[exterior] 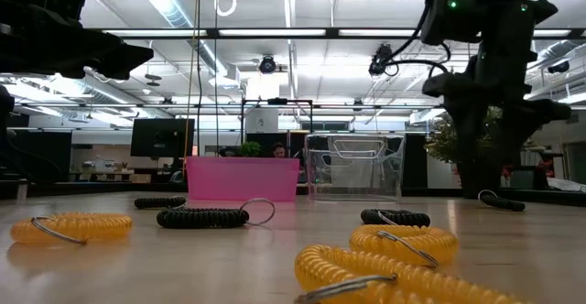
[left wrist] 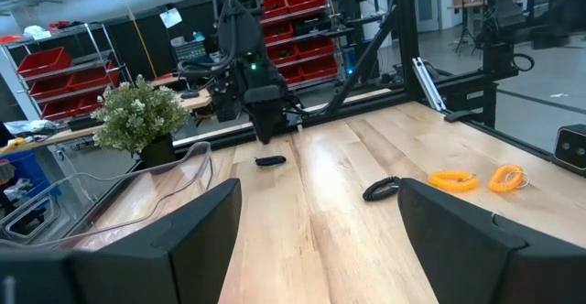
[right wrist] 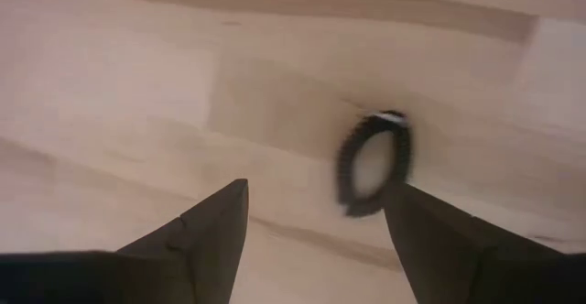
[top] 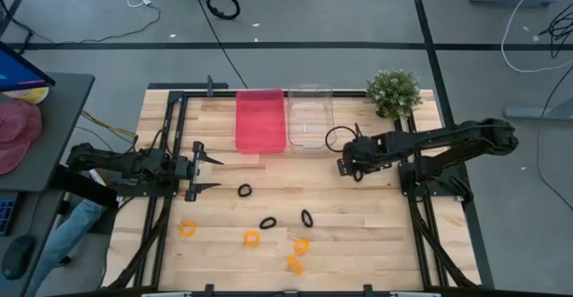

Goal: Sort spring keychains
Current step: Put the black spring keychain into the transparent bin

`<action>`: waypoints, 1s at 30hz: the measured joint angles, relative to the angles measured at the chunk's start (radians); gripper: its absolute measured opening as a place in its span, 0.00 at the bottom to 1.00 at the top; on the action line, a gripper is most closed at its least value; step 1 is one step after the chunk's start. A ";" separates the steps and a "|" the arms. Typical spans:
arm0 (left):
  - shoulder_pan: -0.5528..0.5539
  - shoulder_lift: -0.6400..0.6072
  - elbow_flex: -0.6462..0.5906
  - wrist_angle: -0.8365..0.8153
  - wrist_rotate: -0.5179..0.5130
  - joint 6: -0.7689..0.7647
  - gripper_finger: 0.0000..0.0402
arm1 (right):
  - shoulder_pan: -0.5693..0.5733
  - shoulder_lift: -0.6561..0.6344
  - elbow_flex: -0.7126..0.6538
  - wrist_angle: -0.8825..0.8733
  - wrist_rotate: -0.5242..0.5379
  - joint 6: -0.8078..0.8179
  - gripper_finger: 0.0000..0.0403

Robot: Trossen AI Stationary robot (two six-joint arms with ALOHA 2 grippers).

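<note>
The left gripper (top: 208, 173) waits at the table's left side, fingers spread wide and empty. Ahead of its fingertips lie three black spring keychains (top: 244, 190), with four orange spring keychains (top: 252, 238) beyond them nearer the table's front edge. The pink bin (top: 260, 120) and clear bin (top: 310, 116) stand at the back. The right gripper (top: 344, 165) hangs with fingers parted, a fourth black spring keychain (right wrist: 371, 162) lying just beyond its fingertips, nearer one finger.

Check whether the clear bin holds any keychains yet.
Empty. The clear bin shows only bare walls and floor from above; the low view shows nothing inside.
</note>
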 joint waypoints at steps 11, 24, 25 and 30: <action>0.000 0.000 0.000 0.000 0.000 0.000 0.74 | -0.042 0.178 0.000 -0.026 0.018 -0.079 0.64; 0.000 -0.001 0.000 0.000 0.000 0.000 0.74 | -0.025 0.274 -0.047 0.065 0.087 -0.006 0.64; 0.000 -0.001 0.000 0.000 0.000 0.000 0.74 | -0.016 0.260 -0.047 0.066 0.096 -0.001 0.64; 0.000 0.000 0.000 0.000 0.000 0.000 0.74 | 0.006 0.250 -0.050 0.106 0.120 -0.049 0.64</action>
